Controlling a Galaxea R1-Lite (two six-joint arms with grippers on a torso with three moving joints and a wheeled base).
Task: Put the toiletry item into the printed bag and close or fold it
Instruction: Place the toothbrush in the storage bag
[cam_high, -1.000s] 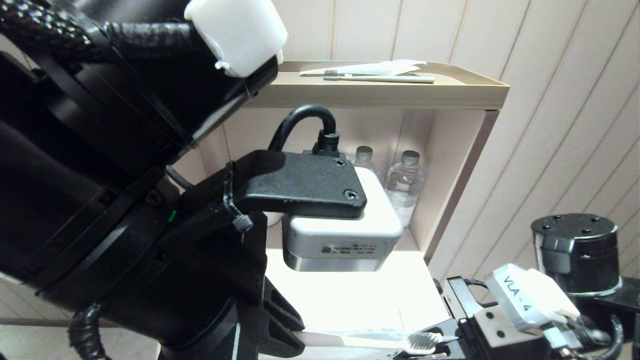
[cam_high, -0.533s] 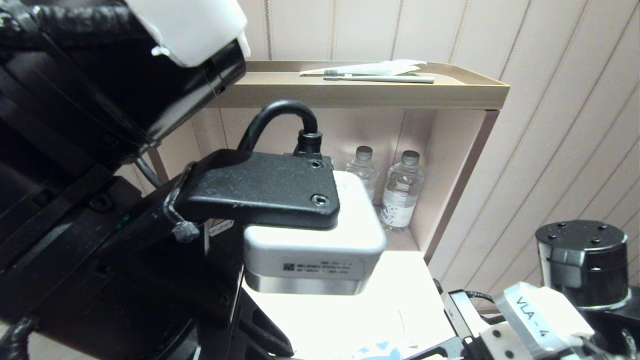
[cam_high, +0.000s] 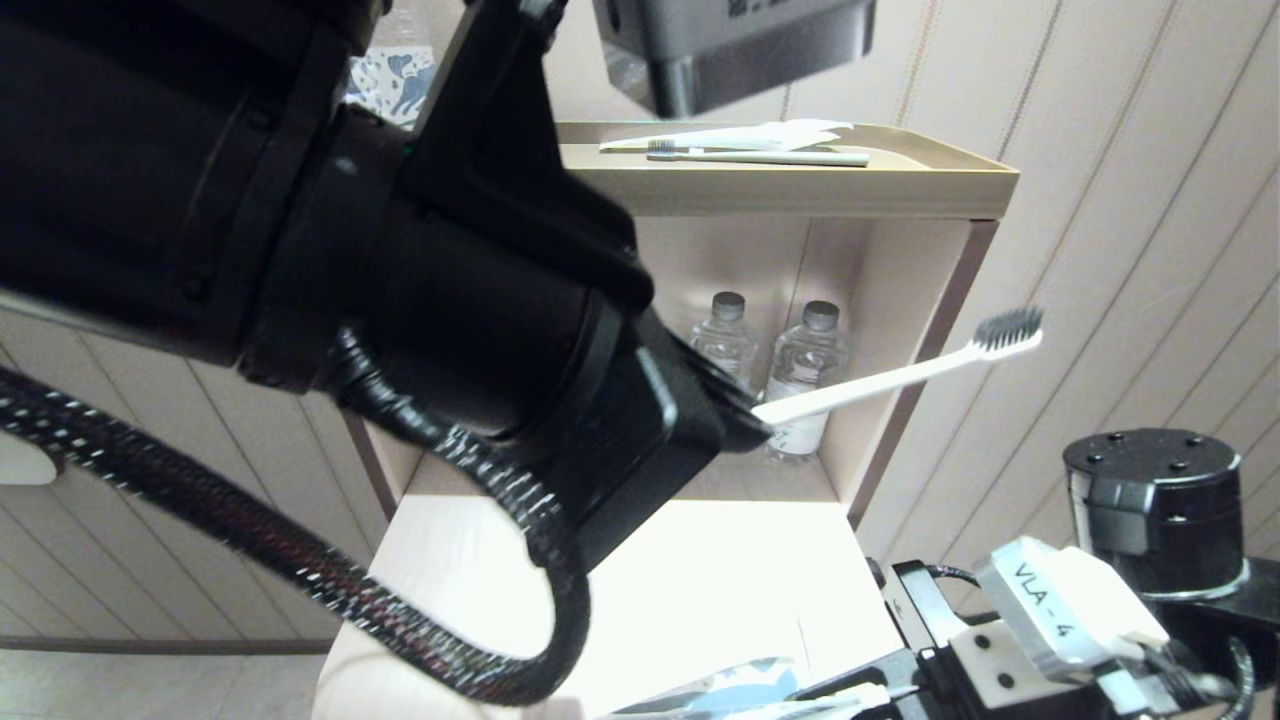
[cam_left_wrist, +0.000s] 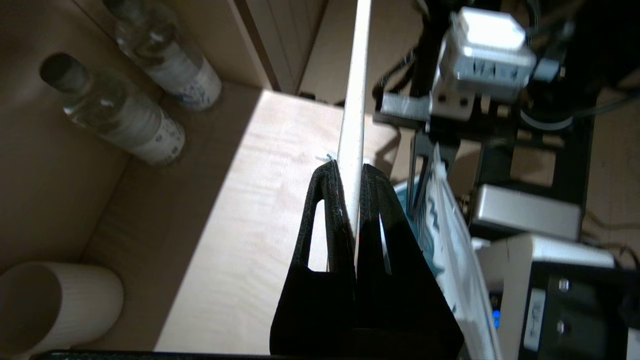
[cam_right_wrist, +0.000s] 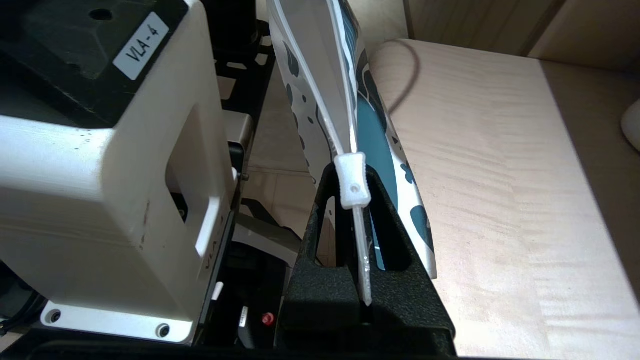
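**Two grippers loaded, brush not yet in the bag**

Two grips matter here. Left gripper (cam_left_wrist: 352, 172) is clamped tight on the toothbrush (cam_high: 900, 378), pinching the handle low down; most of the shaft juts out ahead of its fingertips, bristle head far out and raised in the air. Beyond and beside that gripper, two bottles (cam_left_wrist: 120, 115) stand at the back of the counter (cam_left_wrist: 240, 240), and a cup (cam_left_wrist: 55, 305) sits nearer.

Right gripper (cam_right_wrist: 356, 200) is closed on the bag (cam_right_wrist: 350, 90) at its zip edge, the slider (cam_right_wrist: 353, 180) right at its fingertips, the pouch standing up ahead of them just beside the counter edge.

Risks, as I judge them: the long overhang could let the brush pivot in the pinch; the mouth looks narrow, so the head may snag or buckle the film; the head could also clip the shelf wall.
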